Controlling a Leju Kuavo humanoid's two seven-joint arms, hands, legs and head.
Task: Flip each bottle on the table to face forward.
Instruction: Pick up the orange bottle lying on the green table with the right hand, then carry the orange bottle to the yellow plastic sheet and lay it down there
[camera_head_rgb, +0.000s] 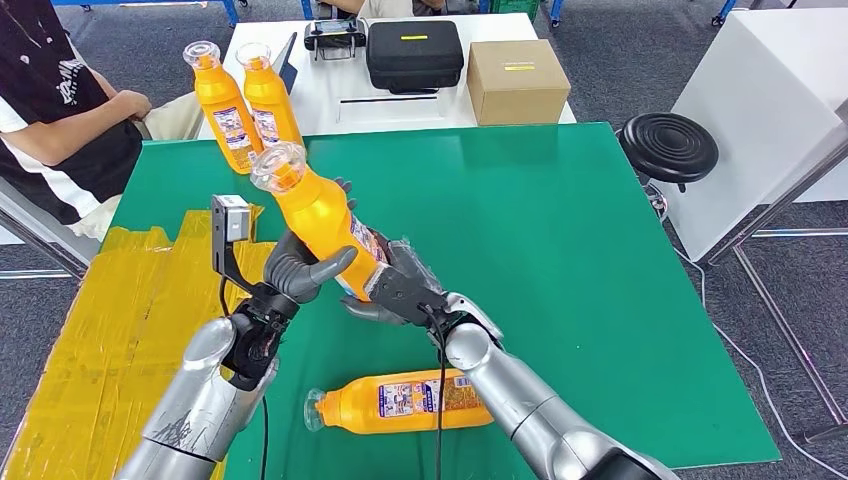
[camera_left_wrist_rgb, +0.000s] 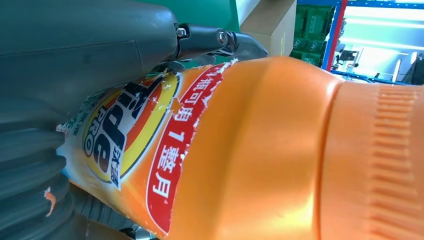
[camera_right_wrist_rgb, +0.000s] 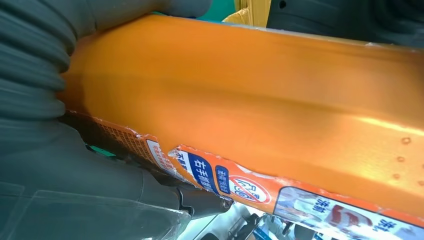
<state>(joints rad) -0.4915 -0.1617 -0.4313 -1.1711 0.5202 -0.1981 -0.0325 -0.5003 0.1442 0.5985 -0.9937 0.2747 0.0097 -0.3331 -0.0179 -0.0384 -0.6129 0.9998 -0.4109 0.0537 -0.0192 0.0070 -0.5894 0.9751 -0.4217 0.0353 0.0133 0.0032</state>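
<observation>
An orange bottle (camera_head_rgb: 318, 215) with a clear cap is held tilted above the green table (camera_head_rgb: 560, 230), cap toward the far left. My left hand (camera_head_rgb: 305, 268) grips its lower body from the left, and my right hand (camera_head_rgb: 398, 288) grips its base from the right. Up close, the left wrist view has the bottle (camera_left_wrist_rgb: 260, 150) with its torn label under my left hand (camera_left_wrist_rgb: 75, 65). The right wrist view has its orange side (camera_right_wrist_rgb: 260, 100) beside my right hand (camera_right_wrist_rgb: 65, 170). A second bottle (camera_head_rgb: 410, 398) lies on its side near the front edge. Two more bottles (camera_head_rgb: 245, 105) stand at the far left corner.
A seated person (camera_head_rgb: 70, 110) is at the far left beside the table. Behind the table, a white table holds a black case (camera_head_rgb: 413, 52), a cardboard box (camera_head_rgb: 516, 80) and a controller. A black stool (camera_head_rgb: 668, 146) stands right. Yellow tape (camera_head_rgb: 130, 330) covers the table's left part.
</observation>
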